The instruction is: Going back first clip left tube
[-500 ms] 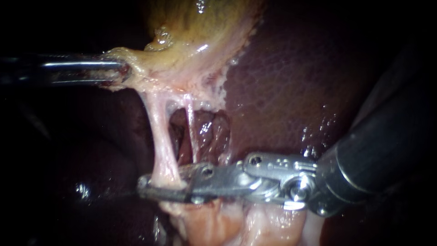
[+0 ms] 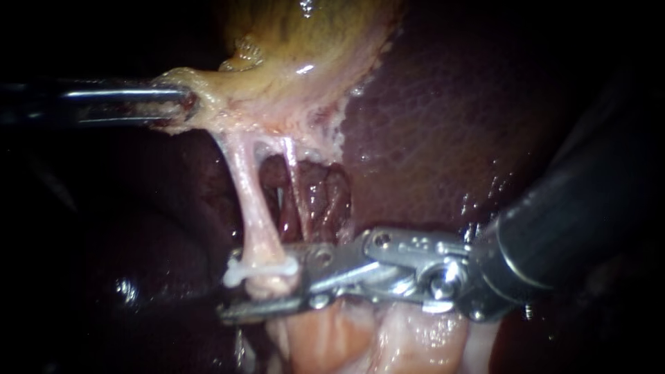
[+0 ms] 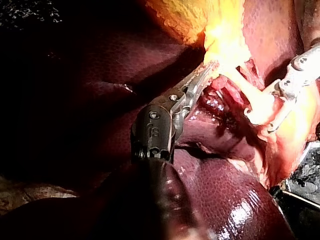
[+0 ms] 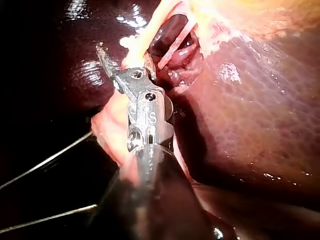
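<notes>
Clip, white, lies crosswise on the left tube. It pinches the tube low down, just above the pale tissue at the bottom of the endoscope view. The right tool comes in from the right with its jaws apart. One jaw runs behind the tube, level with the clip. The other lies below it across a clear gap, so clip and tube stand between the jaws without being gripped. The left tool comes in from the left, and its jaws are clamped on the lower edge of the gallbladder. From that edge the left tube runs stretched down to the clip. A thin tube runs just beside it, on its right. The liver lies dark behind both tubes.
</notes>
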Controlling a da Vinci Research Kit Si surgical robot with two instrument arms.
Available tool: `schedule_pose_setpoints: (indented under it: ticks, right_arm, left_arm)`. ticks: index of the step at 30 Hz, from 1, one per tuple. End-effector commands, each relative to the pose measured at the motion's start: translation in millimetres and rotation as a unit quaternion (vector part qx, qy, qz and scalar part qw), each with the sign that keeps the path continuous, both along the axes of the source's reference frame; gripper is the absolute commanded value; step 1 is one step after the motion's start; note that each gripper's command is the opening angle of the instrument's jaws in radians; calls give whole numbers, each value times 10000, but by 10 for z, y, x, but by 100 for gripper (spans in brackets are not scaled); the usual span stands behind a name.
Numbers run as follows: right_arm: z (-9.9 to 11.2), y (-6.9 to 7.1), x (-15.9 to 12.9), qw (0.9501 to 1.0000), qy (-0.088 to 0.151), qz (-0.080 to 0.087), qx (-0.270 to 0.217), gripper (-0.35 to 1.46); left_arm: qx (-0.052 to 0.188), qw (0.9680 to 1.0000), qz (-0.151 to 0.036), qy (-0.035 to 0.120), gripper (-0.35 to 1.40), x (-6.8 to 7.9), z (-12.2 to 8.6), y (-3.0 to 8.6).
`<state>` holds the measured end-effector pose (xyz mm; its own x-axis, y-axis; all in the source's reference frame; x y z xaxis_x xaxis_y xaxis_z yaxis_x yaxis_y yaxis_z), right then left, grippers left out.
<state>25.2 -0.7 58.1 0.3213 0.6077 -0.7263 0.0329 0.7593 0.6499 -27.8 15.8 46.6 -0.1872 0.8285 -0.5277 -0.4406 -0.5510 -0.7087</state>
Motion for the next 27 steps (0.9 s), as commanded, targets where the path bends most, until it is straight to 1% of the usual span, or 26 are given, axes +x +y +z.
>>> schedule_pose_setpoints:
  ticks: [1,4,6,8,12,13,16,17,21,22,25,27]
  right_arm:
    - [6,4,-3,9999,-22,43,-143,49]
    - [18,16,-12,9983,-68,136,-564,50]
    - [21,22,-19,9973,-77,159,-719,50]
    - [19,28,-29,9963,-78,170,-834,50]
    - [7,38,-55,9944,-7,96,-1054,50]
    - [2,40,-66,9934,34,48,-1145,50]
    - [-9,43,-95,9921,97,-21,-1253,50]
    - [-14,44,-109,9912,137,-68,-1315,50]
    - [-25,45,-154,9889,57,18,-1488,50]
    - [-28,45,-165,9887,64,6,-1495,50]
    - [-34,49,-187,9875,45,19,-1576,50]
    - [-39,56,-200,9871,22,42,-1601,49]
  left_arm:
    - [0,10000,1,2,-35,0,0,0]
    - [0,10000,1,2,-35,0,0,0]
    - [0,10000,1,3,-35,0,0,0]
    - [0,10000,1,3,-35,0,0,0]
    - [-1,10000,0,3,-35,0,0,0]
    - [-1,10000,0,3,-35,0,0,-1]
    - [-1,10000,0,4,-35,0,-1,-1]
    - [-1,10000,0,4,-35,0,-1,-1]
    - [-2,10000,-3,6,-35,-2,0,-1]
    - [-3,10000,-4,6,-35,-2,0,-1]
    - [-5,10000,-4,7,-35,-2,0,-2]
    - [-5,10000,-5,8,-35,-2,1,-2]
